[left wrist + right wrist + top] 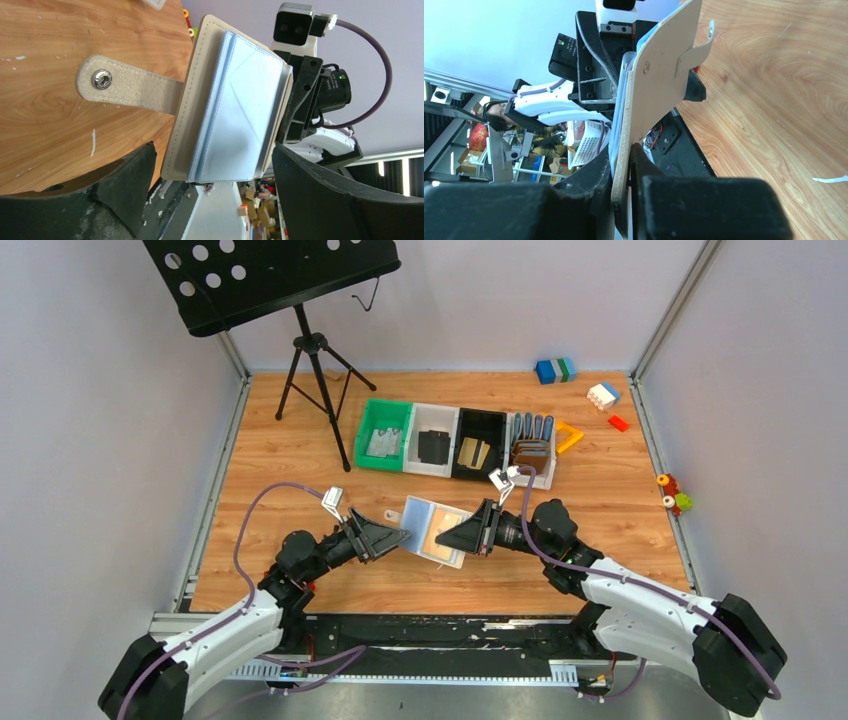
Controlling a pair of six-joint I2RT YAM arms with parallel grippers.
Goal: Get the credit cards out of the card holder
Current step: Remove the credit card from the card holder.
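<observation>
Card holder (437,527), a pale grey-beige folding wallet with a light blue-grey lining, sits open and tilted over the brown wooden table (300,440), between both sets of jaws. Left gripper (398,537): jaws spread wide, one finger on each side of the holder's free end, with a gap on both sides. The snap-stud strap tab (130,85) projects beyond the left finger. Right gripper (624,150): jaws clamped on the beige cover's edge.
</observation>
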